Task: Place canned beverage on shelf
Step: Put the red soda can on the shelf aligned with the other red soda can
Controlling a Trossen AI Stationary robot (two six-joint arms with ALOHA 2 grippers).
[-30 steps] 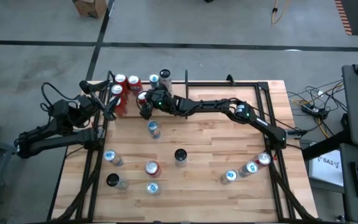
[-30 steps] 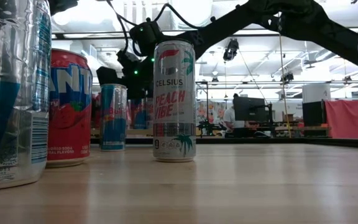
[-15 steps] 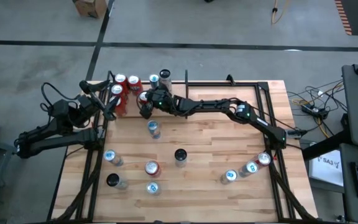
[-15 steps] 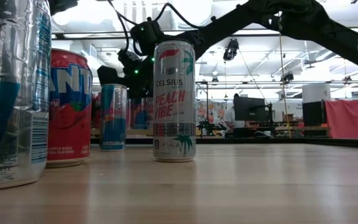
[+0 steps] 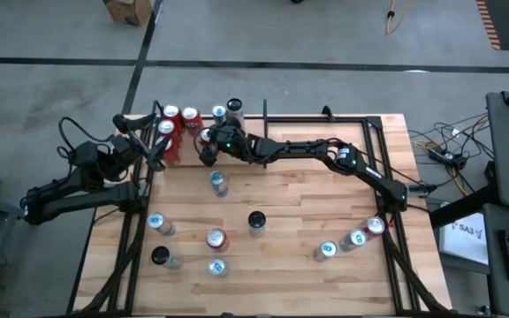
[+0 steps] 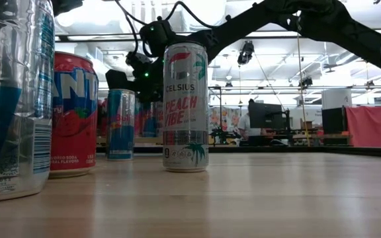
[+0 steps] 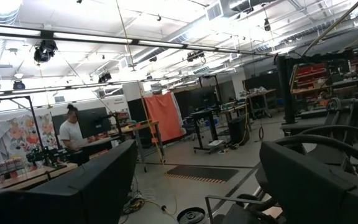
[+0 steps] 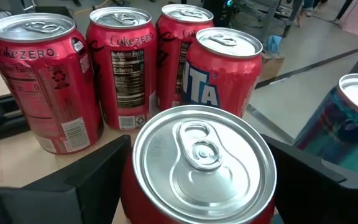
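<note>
- The right gripper (image 5: 207, 148) is reached far out over the shelf (image 8: 107, 142), and a red can (image 8: 204, 163) sits right inside it, lid up.
- I can't tell whether the gripper is clamped on that can or has let go; it straddles the can closely either way.
- I also can't see the can's foot, so I can't say if it rests on the plank. It stands upright and level with its neighbours, so I'd judge it is down or nearly so.
- Just beyond the gripper stand three Coke Zero cans (image 8: 114, 68) in a row, with a Fanta can (image 8: 224, 74) in front of them. A blue can (image 8: 353, 118) is off to one side of it.
- So the shelf already holds a fair cluster, and this red one is joining it at the near edge.
- Behind the right gripper, back on the table (image 5: 307, 190), nine loose cans (image 5: 218, 183) wait, all upright and a few standing near the arm's base.
- The left gripper (image 5: 154, 152) waits beside the shelf's outer side, spread wide with nothing in it.
- My reckoning: this can's placing is at its last step, a clean release and a pull-back without knocking the Fanta can. If every can must go up, most of the work is left, and the narrow bay looks crowded for it.
</note>
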